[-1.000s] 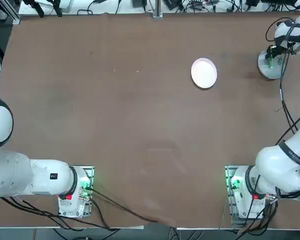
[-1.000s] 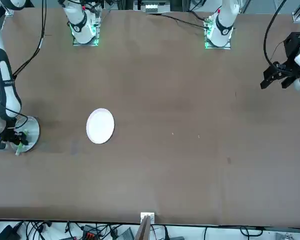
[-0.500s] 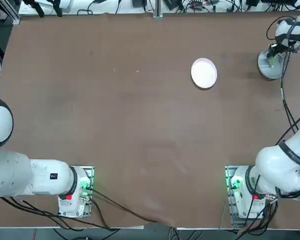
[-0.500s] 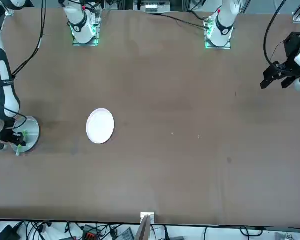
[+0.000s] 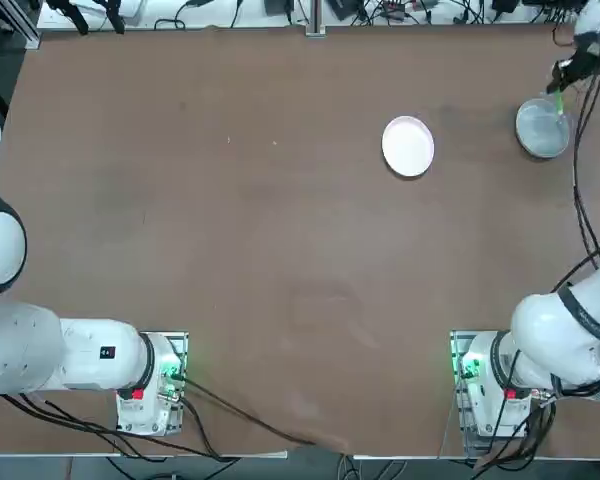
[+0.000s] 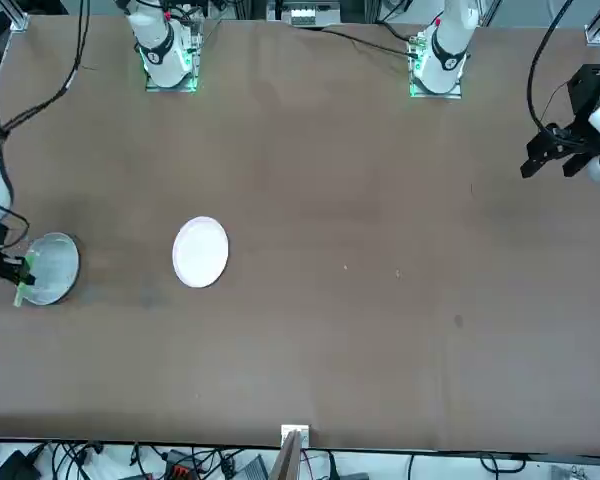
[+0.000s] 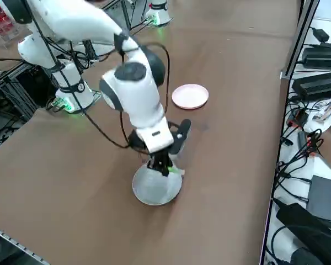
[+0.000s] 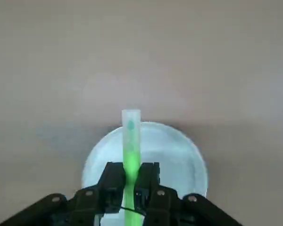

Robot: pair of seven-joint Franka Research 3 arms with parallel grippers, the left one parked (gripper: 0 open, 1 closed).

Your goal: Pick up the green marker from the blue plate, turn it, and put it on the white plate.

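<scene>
Relative to the blue plate (image 5: 542, 128), the right gripper (image 8: 132, 181) is over its edge with its fingers pinching the green marker (image 8: 131, 160), which lies between the fingertips and extends out past them on both sides, while the white plate (image 5: 408, 147) is well apart from it on the table (image 5: 280, 250).

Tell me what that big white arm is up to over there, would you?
The robot's right arm has a green marker pinched between the fingers of its right gripper, held up off the blue plate. The job is to turn the marker and put it on the white plate. That plate has nothing on it, so the placing is not yet done.
</scene>
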